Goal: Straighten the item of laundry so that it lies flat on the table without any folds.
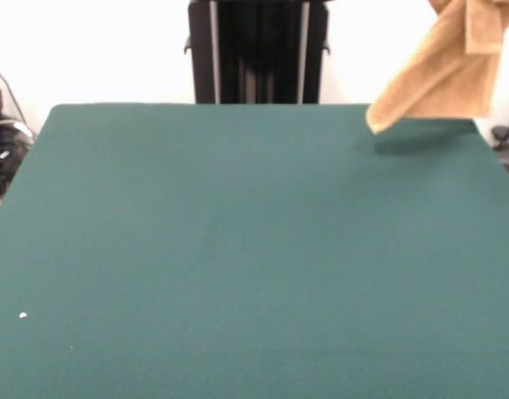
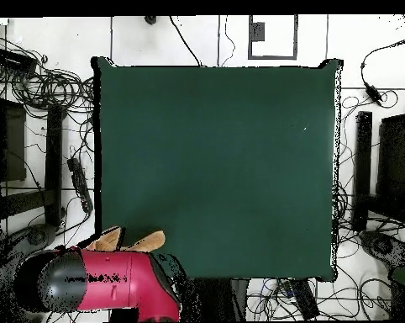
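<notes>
I have the towel (image 1: 442, 75) hanging in the air at the table's far corner, at the top right of the front view, with its lowest corner dangling just above the green cloth and throwing a shadow (image 1: 412, 137) beneath it. It droops in a long diagonal, and a doubled-over flap shows near the top edge, so it is plainly still folded on itself. In the overhead view only two tan tips of it (image 2: 130, 241) peek out past the red arm (image 2: 113, 282), right at the table's corner nearest the base.

I judge it hangs this way because it is being held up from above, letting its own weight pull the folds loose before it gets laid down. The gripper itself I cannot see in either view (the front view cuts off above the cloth, and the arm's body covers it from overhead), but it is clamped on the towel, holding it up in the air.

The table (image 1: 238, 266) is otherwise bare apart from a tiny white speck (image 1: 22, 315) near the front left. There are no bins, trays or other containers anywhere on it, so nothing holds anything here.

My next concern would be bringing the towel inward, since it sits at the very corner.
</notes>
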